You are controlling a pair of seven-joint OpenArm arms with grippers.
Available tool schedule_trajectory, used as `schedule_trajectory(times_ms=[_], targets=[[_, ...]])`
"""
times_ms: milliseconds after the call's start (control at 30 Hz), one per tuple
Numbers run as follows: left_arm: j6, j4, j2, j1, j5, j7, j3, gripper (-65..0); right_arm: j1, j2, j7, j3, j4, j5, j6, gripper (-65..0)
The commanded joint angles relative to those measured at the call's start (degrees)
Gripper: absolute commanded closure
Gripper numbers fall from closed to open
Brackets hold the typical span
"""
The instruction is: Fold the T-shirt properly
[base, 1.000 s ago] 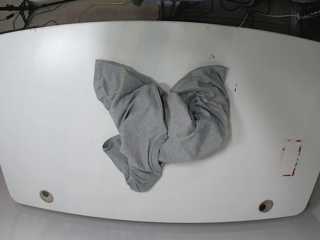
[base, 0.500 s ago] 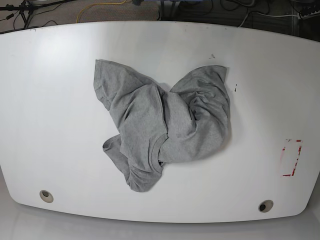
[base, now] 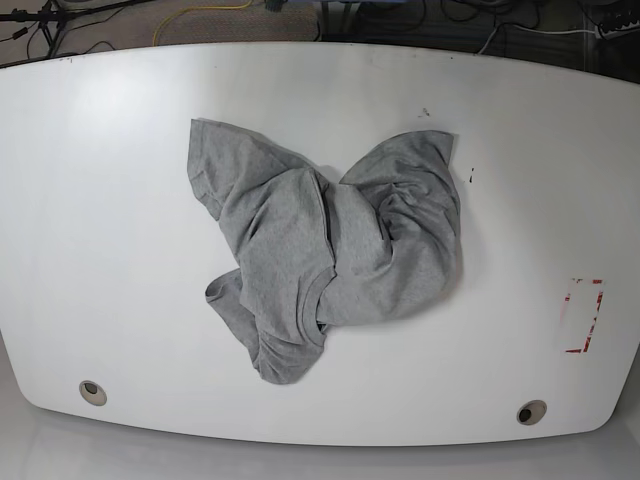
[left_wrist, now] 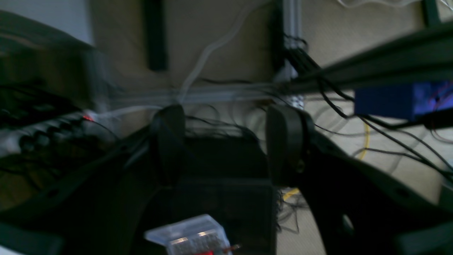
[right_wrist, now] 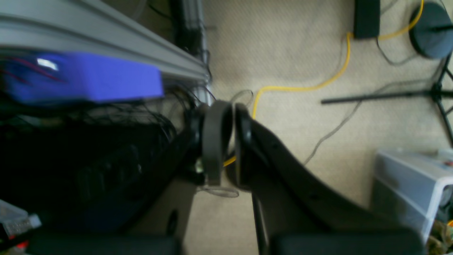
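Observation:
The grey T-shirt (base: 320,250) lies crumpled in a heap at the middle of the white table (base: 100,200) in the base view. Its ribbed neck shows near the front of the heap; no lettering shows. Neither arm appears in the base view. In the left wrist view, my left gripper (left_wrist: 226,141) is open and empty, pointing at the floor and cables away from the table. In the right wrist view, my right gripper (right_wrist: 226,141) is shut with nothing between its fingers, over beige carpet. The T-shirt does not show in either wrist view.
A red-outlined rectangle mark (base: 583,315) is on the table near the right edge. Two round holes (base: 92,392) (base: 530,412) sit near the front edge. Cables, a yellow cord (right_wrist: 318,81) and a metal frame rail (right_wrist: 106,46) lie below the table.

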Motion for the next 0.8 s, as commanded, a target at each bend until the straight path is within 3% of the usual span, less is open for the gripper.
schedule_trajectory(times_ms=[0,233,533,767], targets=[[-0.3,4.6,0.0,3.1,0.0,-1.0,-0.9,-33.8,-4.2,-0.7,0.9,0.1,5.3,0.2,-0.3,-6.5],[-0.3,11.9,0.0,6.5,0.0,-0.9,-4.8,-33.9,-9.3,-2.8,0.8,0.1,15.6,0.2,-0.3,-6.5],[-0.4,17.5,0.0,8.5,-0.2,-1.0,-6.3,-34.4,-12.5,-3.3,0.8,0.1,24.5,0.2,-0.3,-6.5],[-0.4,19.2,0.2,7.7,-0.2,-1.0,-6.2,-46.5,-11.9,-3.4,0.7,0.2,28.1,0.2,-0.5,-6.5]])
